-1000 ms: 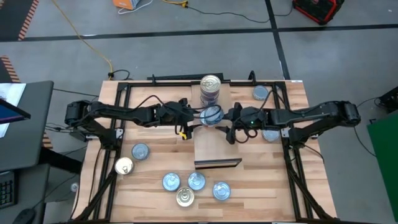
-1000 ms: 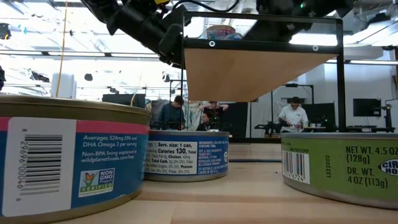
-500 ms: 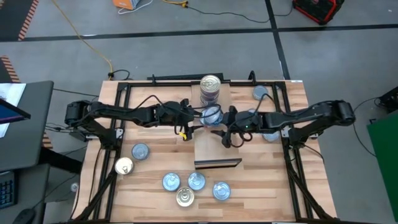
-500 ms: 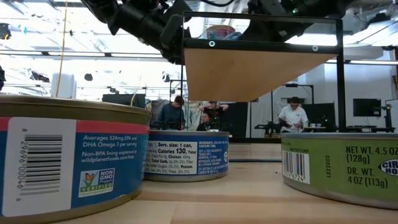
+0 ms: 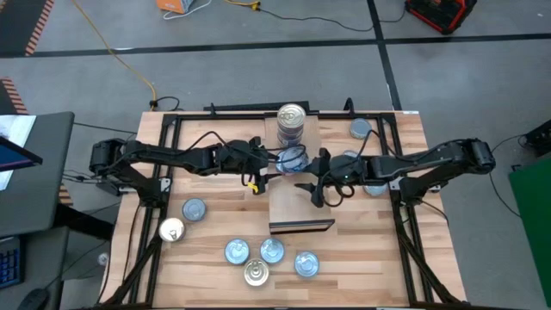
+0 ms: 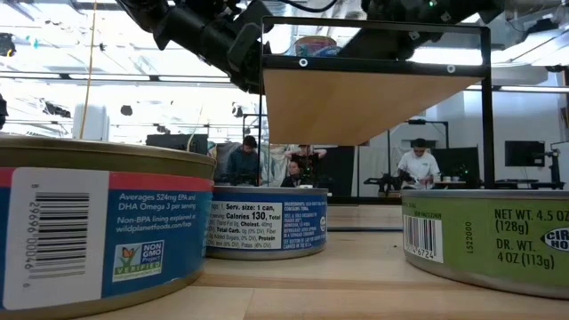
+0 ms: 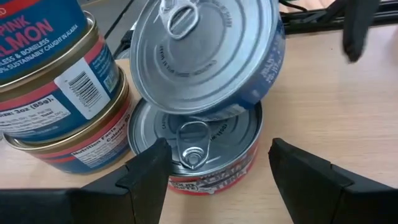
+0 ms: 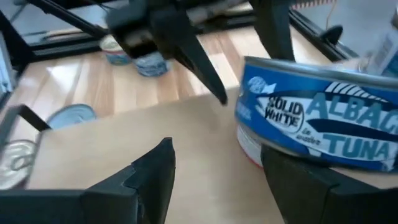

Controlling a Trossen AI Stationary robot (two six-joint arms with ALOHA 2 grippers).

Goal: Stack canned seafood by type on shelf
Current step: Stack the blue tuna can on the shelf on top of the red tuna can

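Note:
On the light-wood shelf (image 5: pixel 301 207) stands a stack of gold-topped salmon tins (image 5: pixel 291 120). Beside it, a blue tuna tin (image 7: pixel 205 53) lies tilted, its lower rim on the lid of a second tuna tin (image 7: pixel 208 149) that sits flat on the shelf. My left gripper (image 7: pixel 217 180) is open just short of these two tins, one finger off to each side, touching neither. My right gripper (image 8: pixel 217 174) is open over the shelf on the tuna tins' (image 8: pixel 317 130) other side, with nothing between its fingers.
Loose tins lie on the striped tabletop: two at the left (image 5: pixel 194 209), a cluster near the front edge (image 5: pixel 267 257), and others at the far right (image 5: pixel 360 128). Black frame rails (image 5: pixel 168 172) run along both sides. People sit in the room behind.

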